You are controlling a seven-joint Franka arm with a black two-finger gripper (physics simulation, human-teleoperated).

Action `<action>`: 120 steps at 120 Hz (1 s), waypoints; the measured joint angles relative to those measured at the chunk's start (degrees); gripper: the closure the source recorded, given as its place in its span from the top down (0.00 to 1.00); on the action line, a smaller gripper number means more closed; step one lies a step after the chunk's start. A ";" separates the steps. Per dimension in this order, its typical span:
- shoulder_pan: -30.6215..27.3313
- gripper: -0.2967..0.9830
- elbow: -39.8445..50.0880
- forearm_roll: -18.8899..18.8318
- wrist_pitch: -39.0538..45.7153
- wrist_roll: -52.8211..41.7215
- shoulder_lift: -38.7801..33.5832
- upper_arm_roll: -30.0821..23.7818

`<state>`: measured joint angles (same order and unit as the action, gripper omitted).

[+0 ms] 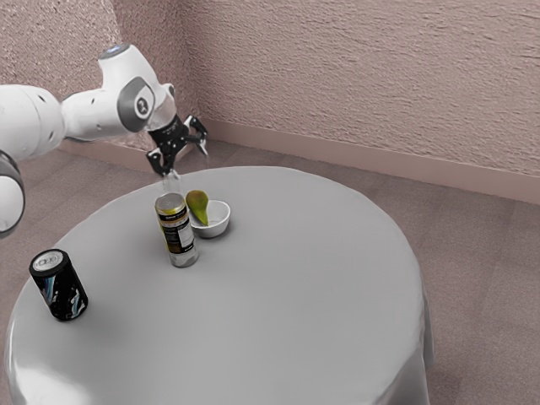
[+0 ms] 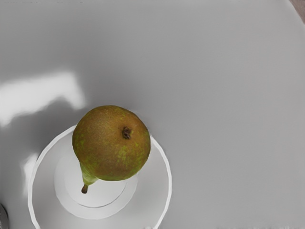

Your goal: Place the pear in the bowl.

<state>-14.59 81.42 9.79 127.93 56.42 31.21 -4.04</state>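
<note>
You have one pear (image 1: pixel 197 204) in play, and one white bowl (image 1: pixel 220 221) to go with it, toward the far side of the round worktop (image 1: pixel 295 295). The pear is at the bowl, tilted, with its thick end up and its narrow stem end pointing down inside the rim. Your wrist view looks down on the thick end, which overhangs one side of the rim; you can't tell from here whether the pear touches the bowl.

Your one hand (image 1: pixel 186 167) is above the far edge of the worktop, up and toward the exterior view's left from the pear. Its two fingers are spread wide, with nothing pinched between them, and it is apart from the pear.

You also have two cans. The first, a tall can (image 1: pixel 176 230) with a silver top and a yellow and black label, is just beside the bowl, on its near side and to the exterior view's left. The second, a black can (image 1: pixel 59 285) with a pale top, is well apart from the rest, near the worktop's edge at the exterior view's left.
</note>
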 joint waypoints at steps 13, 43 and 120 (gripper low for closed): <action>0.01 0.76 -0.74 -0.99 -1.72 -0.09 -1.63 0.00; 0.94 0.77 2.19 -3.47 -12.40 -0.93 -16.64 0.56; 4.25 0.77 16.47 -11.95 -29.88 -31.62 -34.15 -0.02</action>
<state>-10.34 97.89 -2.16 98.05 24.80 -2.94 -4.06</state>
